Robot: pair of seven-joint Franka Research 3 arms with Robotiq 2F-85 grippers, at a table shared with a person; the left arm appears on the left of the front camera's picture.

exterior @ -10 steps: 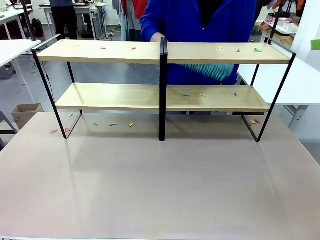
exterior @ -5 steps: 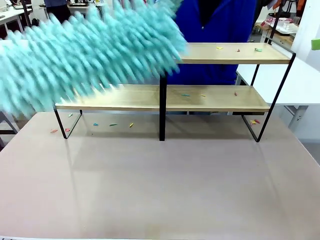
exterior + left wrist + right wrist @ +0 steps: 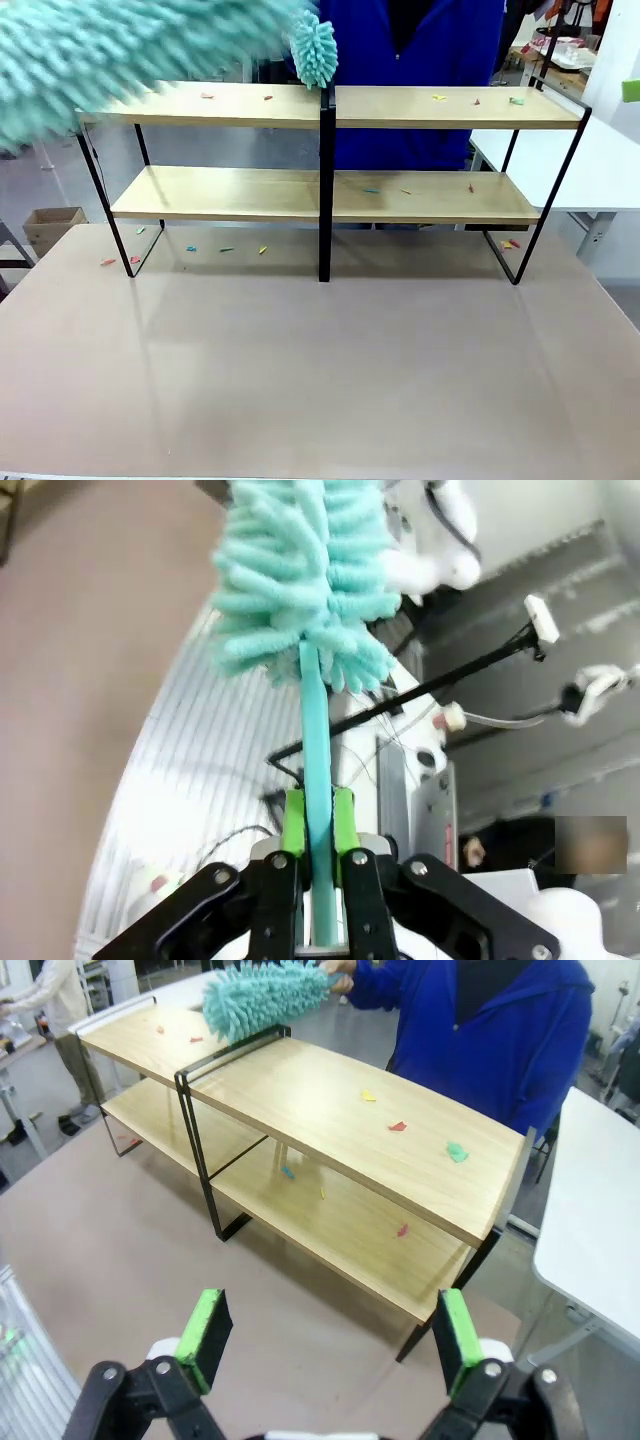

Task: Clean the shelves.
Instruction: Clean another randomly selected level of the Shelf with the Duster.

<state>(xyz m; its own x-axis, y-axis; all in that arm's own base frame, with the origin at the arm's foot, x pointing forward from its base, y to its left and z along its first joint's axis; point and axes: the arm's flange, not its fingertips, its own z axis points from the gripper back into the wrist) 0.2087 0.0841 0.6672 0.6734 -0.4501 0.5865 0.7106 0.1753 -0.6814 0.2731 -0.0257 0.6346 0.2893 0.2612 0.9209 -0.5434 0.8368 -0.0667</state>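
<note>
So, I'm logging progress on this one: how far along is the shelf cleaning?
Done: little that shows. Coloured scraps lie on the shelves, on both the top board and the lower board, and on the table.
In hand: the left gripper is shut on the handle of a teal duster, and the person holds a second duster over the top board.
Left: sweeping both boards.
The right gripper is open and holds nothing.

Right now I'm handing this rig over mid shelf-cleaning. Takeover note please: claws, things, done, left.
Left claw: shut on the handle of a teal duster, head raised, blurred at the front view's upper left.
Right claw: open, empty, facing the shelves.
Person's hand holds a second duster on the top board by the centre post.
Done: no board looks clean yet; coloured scraps lie on both boards and the table.
Left: sweep both boards.
</note>
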